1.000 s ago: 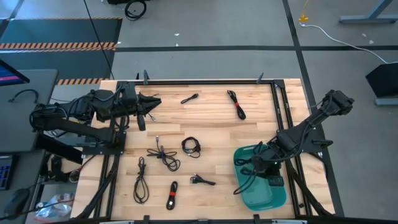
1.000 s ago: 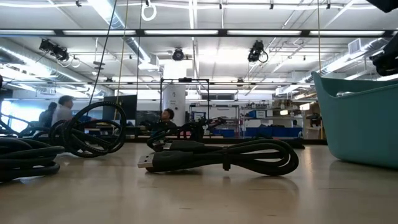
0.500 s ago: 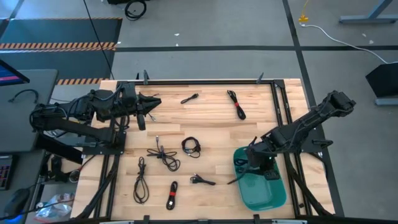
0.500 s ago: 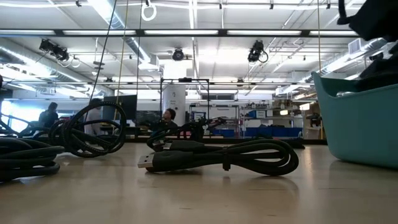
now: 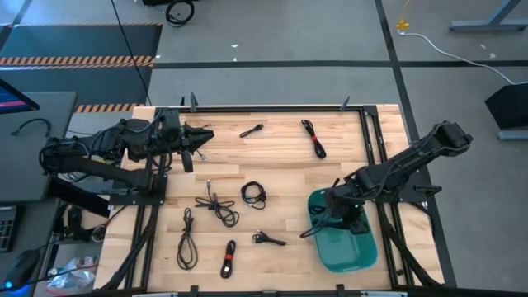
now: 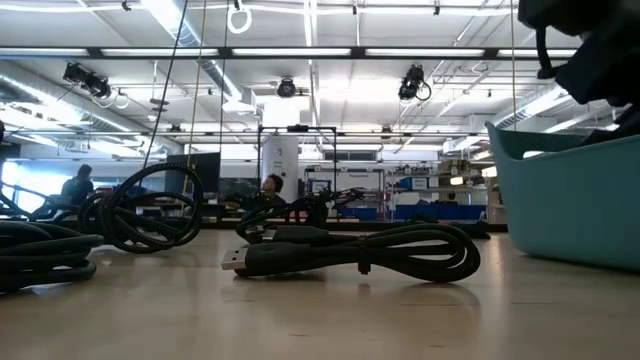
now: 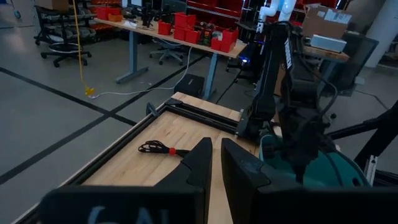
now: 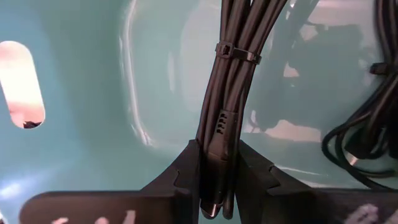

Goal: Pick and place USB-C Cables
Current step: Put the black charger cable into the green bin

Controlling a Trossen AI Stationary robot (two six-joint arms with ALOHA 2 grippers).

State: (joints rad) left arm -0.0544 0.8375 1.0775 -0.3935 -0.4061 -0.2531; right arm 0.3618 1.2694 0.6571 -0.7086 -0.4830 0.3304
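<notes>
Because its load belongs inside, the right tool [image 8: 216, 186] is gripping a cable bundle [image 8: 233, 81] over the teal tub [image 5: 342, 252] beneath it; the left tool [image 7: 216, 168] is idling nearly closed.

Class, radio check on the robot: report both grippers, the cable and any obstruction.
Right gripper shut on tied USB-C cable, inside teal tub. Left gripper parked at table's far left, holding nothing. Eight cables still on table. No obstruction seen.

Bright ceiling strip lights [image 6: 300, 52]; tub [image 8: 93, 93] glare — near fingers blurred

Hidden from me: held cable bundle [image 8: 233, 93] cut off at frame edge
</notes>
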